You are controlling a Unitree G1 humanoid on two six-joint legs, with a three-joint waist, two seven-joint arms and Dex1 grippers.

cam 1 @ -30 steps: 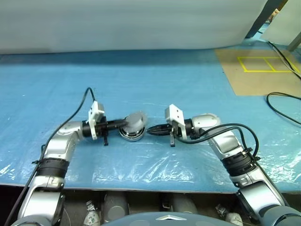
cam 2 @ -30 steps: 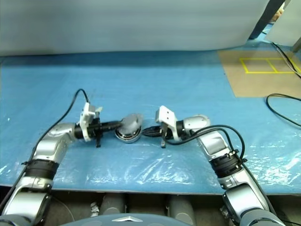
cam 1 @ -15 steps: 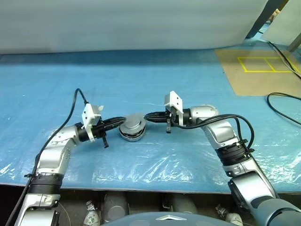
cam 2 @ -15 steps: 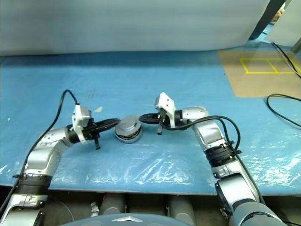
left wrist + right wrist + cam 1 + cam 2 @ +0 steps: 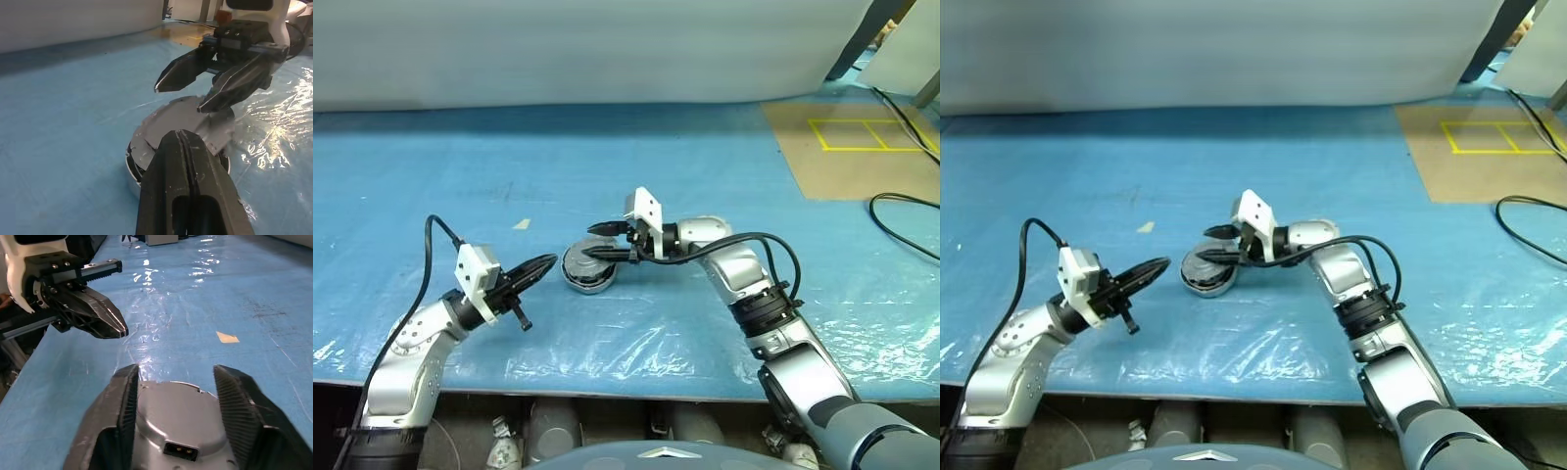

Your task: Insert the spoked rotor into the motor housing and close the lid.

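Observation:
The motor housing (image 5: 578,285) sits on the blue sheet at mid-table, showing its silver rim. The lid (image 5: 584,263) lies down over it, plain grey side up, with a small socket visible on top (image 5: 177,449). My right gripper (image 5: 594,242) reaches in from the right and hangs open just above the lid, one finger (image 5: 122,404) on each side of it. Pulled back to the left of the housing, my left gripper (image 5: 548,261) is shut on nothing and points at the housing; its fingers (image 5: 188,166) are pressed together. The spoked rotor is hidden.
The table (image 5: 724,176) is covered in blue sheet with wrinkled clear film near its front edge. A small tan scrap (image 5: 522,224) lies behind the left gripper. A brown floor board with yellow tape (image 5: 857,147) and a black cable (image 5: 901,211) are at the right.
The lid has dropped from tilted up to lying on the housing. My left gripper drew back to the left, away from it. My right gripper moved left over the lid and opened.

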